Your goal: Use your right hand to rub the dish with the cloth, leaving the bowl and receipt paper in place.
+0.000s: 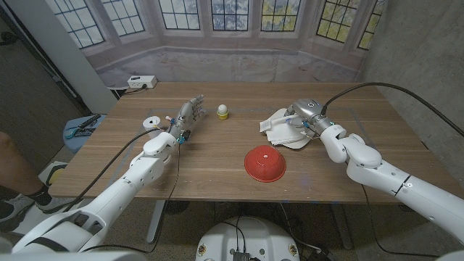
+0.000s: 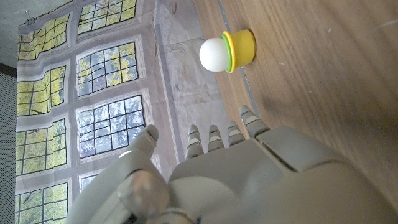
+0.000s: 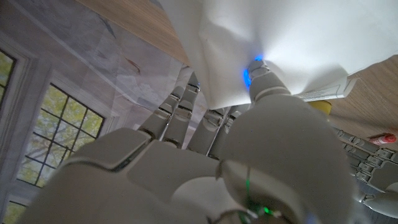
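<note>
On the right half of the table, a crumpled white cloth (image 1: 273,125) lies over a white dish (image 1: 296,143). My right hand (image 1: 302,116) sits on top of the cloth. In the right wrist view its fingers (image 3: 186,112) and thumb dig into the white cloth (image 3: 292,43), gripping it. A red bowl (image 1: 264,163) stands upside down near the table's middle front. The receipt paper roll (image 1: 151,122) lies at the left. Just right of the roll, my left hand (image 1: 187,116) is held level with fingers pointing towards the back of the table, holding nothing.
A small white egg in a yellow cup (image 1: 222,111) (image 2: 227,51) stands between the hands, towards the back. A white box (image 1: 141,81) sits at the table's far left corner. A person's leg (image 1: 14,170) shows at the left edge.
</note>
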Controlling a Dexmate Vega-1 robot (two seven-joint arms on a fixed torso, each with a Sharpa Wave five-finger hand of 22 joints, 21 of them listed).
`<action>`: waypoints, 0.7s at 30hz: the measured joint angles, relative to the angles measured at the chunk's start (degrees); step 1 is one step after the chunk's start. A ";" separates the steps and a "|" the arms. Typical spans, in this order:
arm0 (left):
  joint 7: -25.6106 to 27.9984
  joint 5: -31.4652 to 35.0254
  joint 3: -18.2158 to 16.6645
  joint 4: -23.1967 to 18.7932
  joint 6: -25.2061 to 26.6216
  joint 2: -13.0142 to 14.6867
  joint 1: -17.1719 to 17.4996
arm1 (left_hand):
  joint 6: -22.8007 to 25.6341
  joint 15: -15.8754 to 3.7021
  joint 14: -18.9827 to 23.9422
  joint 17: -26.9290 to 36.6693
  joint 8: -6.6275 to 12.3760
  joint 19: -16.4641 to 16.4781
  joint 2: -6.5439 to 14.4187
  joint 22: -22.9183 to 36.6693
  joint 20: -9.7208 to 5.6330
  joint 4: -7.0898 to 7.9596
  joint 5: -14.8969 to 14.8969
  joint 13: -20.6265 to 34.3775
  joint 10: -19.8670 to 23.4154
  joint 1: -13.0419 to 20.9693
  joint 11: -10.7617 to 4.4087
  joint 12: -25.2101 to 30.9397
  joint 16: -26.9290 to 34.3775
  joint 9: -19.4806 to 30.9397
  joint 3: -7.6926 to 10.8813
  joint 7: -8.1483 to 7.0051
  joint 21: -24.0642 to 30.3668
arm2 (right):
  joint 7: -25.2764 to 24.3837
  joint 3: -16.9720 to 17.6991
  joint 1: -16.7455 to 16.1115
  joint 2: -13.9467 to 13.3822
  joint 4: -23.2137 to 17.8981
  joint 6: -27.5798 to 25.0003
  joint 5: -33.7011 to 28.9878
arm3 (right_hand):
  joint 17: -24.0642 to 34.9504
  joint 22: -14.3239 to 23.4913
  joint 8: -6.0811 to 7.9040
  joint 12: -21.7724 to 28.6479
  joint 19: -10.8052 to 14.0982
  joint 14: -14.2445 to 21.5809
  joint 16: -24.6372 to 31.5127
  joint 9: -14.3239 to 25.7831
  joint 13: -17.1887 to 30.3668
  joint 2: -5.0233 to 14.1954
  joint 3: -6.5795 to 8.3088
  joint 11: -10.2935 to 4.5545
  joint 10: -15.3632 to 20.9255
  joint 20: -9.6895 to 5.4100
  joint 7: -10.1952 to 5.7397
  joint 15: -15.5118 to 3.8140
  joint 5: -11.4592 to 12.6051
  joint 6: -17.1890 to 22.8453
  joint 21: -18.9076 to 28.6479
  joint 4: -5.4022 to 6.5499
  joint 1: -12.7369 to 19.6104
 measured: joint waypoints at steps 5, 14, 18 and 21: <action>0.12 0.07 0.03 -0.02 0.10 -0.01 0.00 | 0.00 0.00 0.00 0.00 0.00 0.00 0.00 0.00 0.00 0.00 0.00 0.00 0.00 0.00 0.00 0.00 0.00 0.00 0.00 0.00 0.00 | 0.02 -0.52 0.72 0.34 1.12 0.54 0.62 | 0.00 0.00 0.00 0.00 0.00 0.00 -0.22 0.01 0.14 0.00 0.00 0.31 -0.31 0.00 0.07 0.00 0.00 -0.75 0.00 0.00 0.00; 0.39 0.23 0.17 -0.35 0.35 -0.06 -0.01 | 0.00 0.00 0.00 0.00 0.00 0.00 0.00 -0.01 0.00 0.01 0.00 0.00 0.00 0.00 0.00 0.00 0.00 0.00 0.00 0.00 0.00 | 0.14 -1.34 1.90 0.89 2.89 1.49 1.59 | 0.01 0.00 -0.50 -0.40 0.00 0.00 -0.47 -0.18 0.14 0.00 0.00 0.32 -1.55 0.00 0.00 0.00 0.00 -1.44 0.00 0.00 0.00; 0.40 0.28 0.32 -0.35 0.45 -0.15 -0.26 | 0.00 0.00 0.00 0.00 0.00 0.00 0.00 -0.01 0.00 0.01 0.00 0.00 0.00 0.00 0.00 0.00 0.00 0.00 0.00 0.00 0.00 | 0.20 -1.68 2.47 0.98 3.71 2.16 2.09 | -0.20 0.00 -0.84 -0.85 0.00 -0.42 -0.88 -0.18 0.37 -0.40 0.27 0.41 -2.47 0.00 -0.10 0.19 0.00 -2.14 0.00 0.27 -0.40; 0.37 0.33 0.46 -0.27 0.51 -0.28 -0.49 | 0.00 0.00 0.00 0.00 0.00 0.00 0.00 -0.01 0.00 0.01 0.00 0.00 0.00 0.00 0.00 0.00 0.00 0.00 0.00 0.00 0.00 | 0.42 -1.92 2.90 0.98 4.14 2.52 2.35 | -0.27 0.00 -1.58 -1.36 0.00 -0.74 -1.34 -0.18 0.37 -0.46 0.60 0.27 -3.85 0.00 -0.18 0.13 0.00 -3.48 0.00 0.23 -0.47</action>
